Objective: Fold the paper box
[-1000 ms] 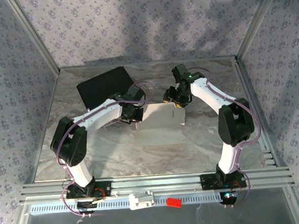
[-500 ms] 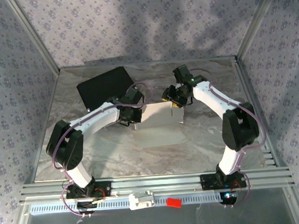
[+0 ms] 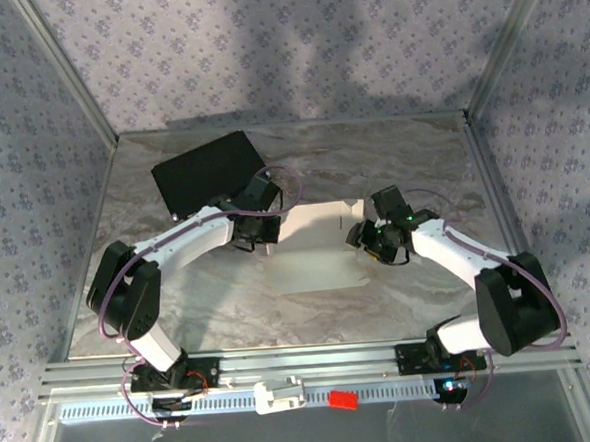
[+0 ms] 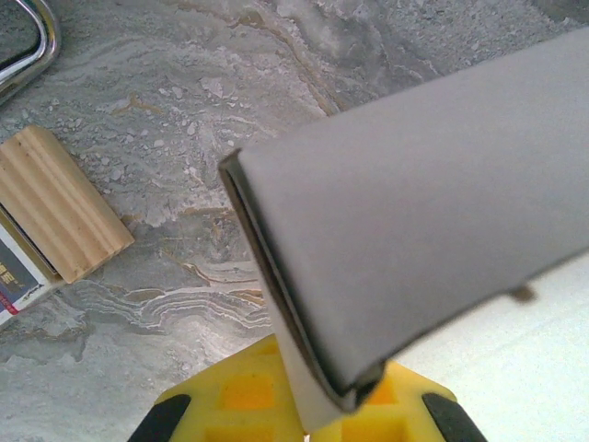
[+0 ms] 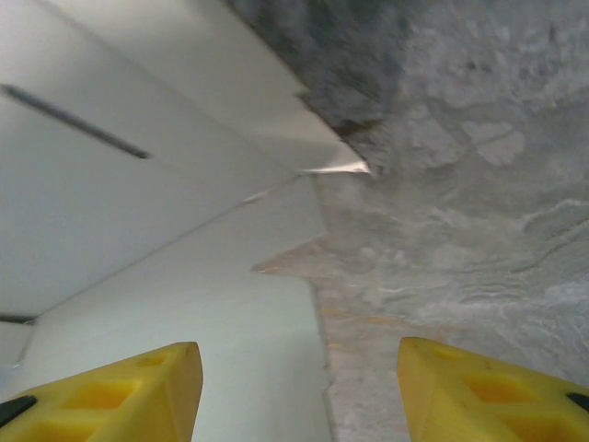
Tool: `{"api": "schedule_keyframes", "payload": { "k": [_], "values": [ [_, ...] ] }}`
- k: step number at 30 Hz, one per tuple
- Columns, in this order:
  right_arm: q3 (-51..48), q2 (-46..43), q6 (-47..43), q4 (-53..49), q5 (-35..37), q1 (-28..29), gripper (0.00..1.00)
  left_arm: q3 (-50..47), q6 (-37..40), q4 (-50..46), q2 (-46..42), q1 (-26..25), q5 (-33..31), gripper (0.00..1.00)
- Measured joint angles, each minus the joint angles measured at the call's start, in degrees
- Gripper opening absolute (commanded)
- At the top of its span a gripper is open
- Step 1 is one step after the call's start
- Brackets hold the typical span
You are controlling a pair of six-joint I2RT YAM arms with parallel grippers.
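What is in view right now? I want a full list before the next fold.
white thin cardboard paper box: one, white, partly folded, at the table centre between the arms
black rectangular case: one, black, far left of the table
ribbed wooden block: one, tan, on the table by the left arm
printed card: one, white with print, next to the block
small plastic part: one, white, on the near rail
small red part: one, red, on the near rail beside it
marble-patterned table: one, grey
left end effector: one, yellow fingers, shut on the box's left edge
right end effector: one, yellow fingers, open at the box's right edge
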Motion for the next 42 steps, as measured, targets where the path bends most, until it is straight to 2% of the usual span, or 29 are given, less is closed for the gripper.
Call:
{"api": "schedule_keyframes", "payload": {
  "k": [11, 14, 18, 27, 34, 42],
  "values": [
    [-0.1, 10.7, 2.4, 12.0, -2.6, -0.3, 0.48, 0.0, 0.0, 0.0, 0.0, 0.0, 0.0, 0.00],
    [0.3, 11.5, 2.6, 12.2, -3.0, -0.6, 0.46, 0.0, 0.0, 0.0, 0.1, 0.0, 0.0, 0.00],
    [0.4, 11.5, 2.6, 13.3, -2.8, -0.6, 0.36, 0.0, 0.0, -0.1, 0.2, 0.0, -0.1, 0.00],
    [4.5, 12.2, -0.3, 11.1, -1.6, -0.5, 0.31, 0.0, 0.0, 0.0, 0.2, 0.2, -1.1, 0.00],
    [8.8, 12.3, -5.5, 9.5, -1.7, 1.8, 0.27, 0.0, 0.0, 0.5, 0.3, 0.1, -0.9, 0.00],
    [9.7, 13.6, -7.4, 9.0, -1.8, 3.3, 0.24, 0.0, 0.5, 0.2, 0.3, 0.1, -0.5, 0.00]
  ]
}}
